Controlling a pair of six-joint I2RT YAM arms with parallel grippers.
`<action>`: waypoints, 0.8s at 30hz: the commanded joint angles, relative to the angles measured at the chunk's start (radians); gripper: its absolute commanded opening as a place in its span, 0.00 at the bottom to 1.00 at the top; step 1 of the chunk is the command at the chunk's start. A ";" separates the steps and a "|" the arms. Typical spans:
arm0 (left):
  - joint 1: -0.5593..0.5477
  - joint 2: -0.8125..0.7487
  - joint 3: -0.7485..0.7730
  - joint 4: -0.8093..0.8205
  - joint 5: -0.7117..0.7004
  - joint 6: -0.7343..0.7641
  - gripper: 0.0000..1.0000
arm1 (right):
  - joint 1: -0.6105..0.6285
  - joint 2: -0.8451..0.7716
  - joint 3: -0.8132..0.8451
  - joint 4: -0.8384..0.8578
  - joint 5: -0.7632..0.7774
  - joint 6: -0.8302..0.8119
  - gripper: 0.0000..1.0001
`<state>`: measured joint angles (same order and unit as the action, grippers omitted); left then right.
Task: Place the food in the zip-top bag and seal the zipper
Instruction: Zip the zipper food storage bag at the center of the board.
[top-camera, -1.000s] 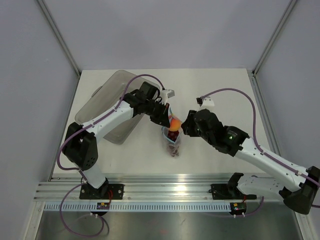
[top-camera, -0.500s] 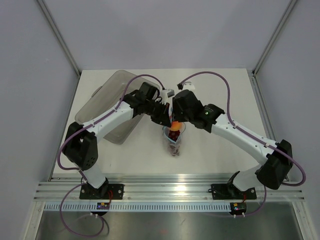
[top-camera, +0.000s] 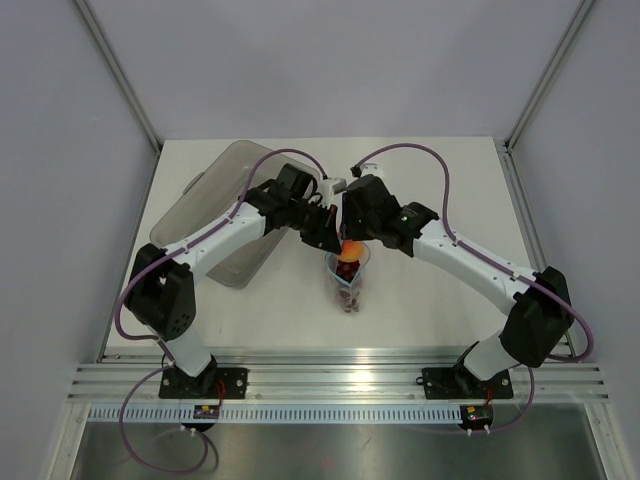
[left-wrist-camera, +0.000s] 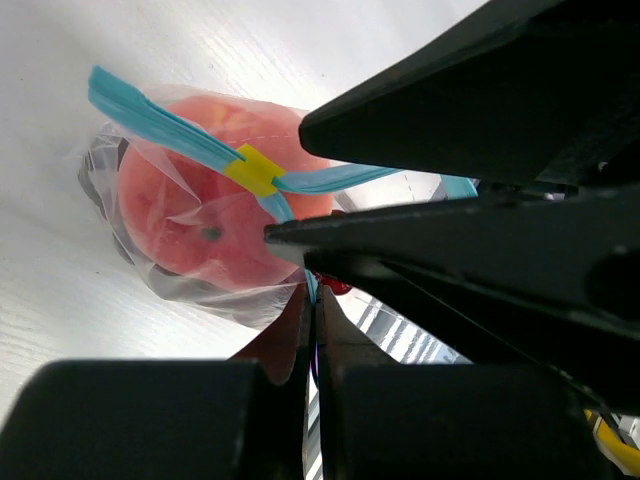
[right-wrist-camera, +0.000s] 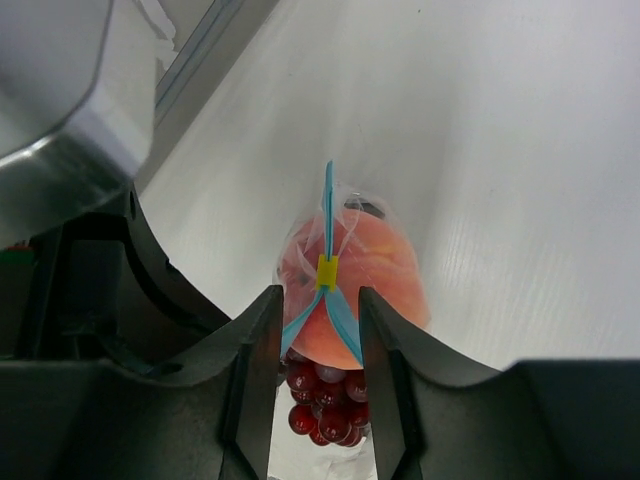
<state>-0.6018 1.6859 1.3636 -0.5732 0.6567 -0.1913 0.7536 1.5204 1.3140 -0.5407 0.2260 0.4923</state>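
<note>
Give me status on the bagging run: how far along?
Done: peach and grapes are both inside the zip-top bag. In hand: left tool is shut on the bag's mouth edge, and the open right tool straddles the zipper at its yellow slider. Left: on one side of the slider the strip runs as one closed line; on the other its halves splay apart, so that stretch needs zipping.

Zip-top bag (left-wrist-camera: 215, 290): clear, crinkled, glossy plastic film.
Zipper (left-wrist-camera: 150, 118): smooth blue-teal plastic strip, yellow plastic slider (left-wrist-camera: 255, 170).
Peach (left-wrist-camera: 180, 230): matt orange-red skin.
Grapes (right-wrist-camera: 325, 415): glossy, dark red.
Tabletop (right-wrist-camera: 520, 150): white, matt, faintly grained.
Tray (top-camera: 205, 195), far left: translucent grey plastic.
</note>
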 joint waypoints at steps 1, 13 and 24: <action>0.005 -0.055 -0.003 0.059 0.050 -0.004 0.00 | -0.014 0.012 0.010 0.058 -0.024 -0.006 0.41; 0.007 -0.071 -0.018 0.059 0.046 -0.002 0.00 | -0.020 0.053 0.004 0.081 -0.045 0.003 0.34; 0.011 -0.075 -0.024 0.064 0.043 -0.008 0.00 | -0.020 0.043 -0.035 0.107 -0.050 0.019 0.00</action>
<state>-0.5972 1.6741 1.3361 -0.5652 0.6598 -0.1951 0.7403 1.5776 1.2900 -0.4664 0.1864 0.5072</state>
